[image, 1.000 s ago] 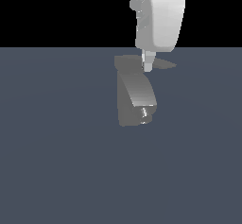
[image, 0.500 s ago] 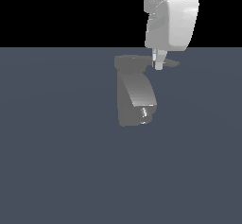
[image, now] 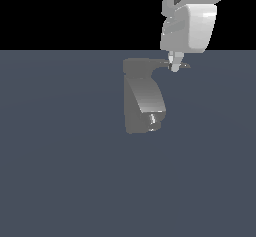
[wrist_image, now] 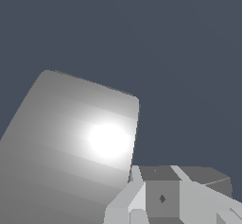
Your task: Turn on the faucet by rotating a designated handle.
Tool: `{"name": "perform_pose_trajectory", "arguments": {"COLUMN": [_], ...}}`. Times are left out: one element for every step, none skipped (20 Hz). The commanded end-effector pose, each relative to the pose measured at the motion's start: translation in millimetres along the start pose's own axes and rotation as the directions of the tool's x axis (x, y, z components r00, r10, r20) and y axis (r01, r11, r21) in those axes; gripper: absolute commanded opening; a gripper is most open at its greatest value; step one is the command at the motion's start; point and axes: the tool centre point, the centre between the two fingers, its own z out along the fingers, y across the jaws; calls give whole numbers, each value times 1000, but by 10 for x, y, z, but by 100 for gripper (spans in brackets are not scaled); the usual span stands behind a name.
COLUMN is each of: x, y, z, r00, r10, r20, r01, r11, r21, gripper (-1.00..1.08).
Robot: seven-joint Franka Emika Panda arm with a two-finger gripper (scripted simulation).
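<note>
A: So, where's the handle (image: 184, 66) now?

B: Sticking out from the faucet (image: 143, 98) top cap toward the exterior view's right, a thin blade. The faucet itself stands on the dark tabletop (image: 60, 181), spout at its lower end.

A: And the arm?

B: The gripper (image: 175, 67) sits right on the blade, near its outer half. A second ago it was close in by the cap; half a second ago it was further out; now it has slid further again to the exterior view's right. The faucet body hasn't shifted.

A: Has the blade swung with it?

B: Hard to say. It's too thin and dark to judge its angle. I'd guess the push is underway but the turn is small so far.

A: Fingers clenched or spread?

B: I can't tell. The exterior view shows one pale tip, and the wrist view shows only grey gripper housing (wrist_image: 163, 197) beside the bright faucet face (wrist_image: 71, 138).
</note>
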Motion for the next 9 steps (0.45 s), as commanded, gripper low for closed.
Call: {"name": "perform_pose_trajectory", "arguments": {"x": [181,215,248,281,314,347,379,412,412], "y": [-50,-73,-96,-119,-141,-164,-186,-208,-208], "z": [1,1,1,0,0,0,-1,-1,-1], "r00": [1000,1000,1000,1000,1000,1000,1000,1000,1000], "r10": [19,20,21,22,22,23,24,25,25], "r20": [-2,-2,-2,-2,-2,-2,-1,-1,-1], "r01": [-19,-20,-21,-22,-22,-23,-24,-25,-25], "r11": [1000,1000,1000,1000,1000,1000,1000,1000,1000], "r21": [2,2,2,2,2,2,2,3,3], "gripper": [-100,-100,-100,-100,-100,-100,-100,-100,-100]}}
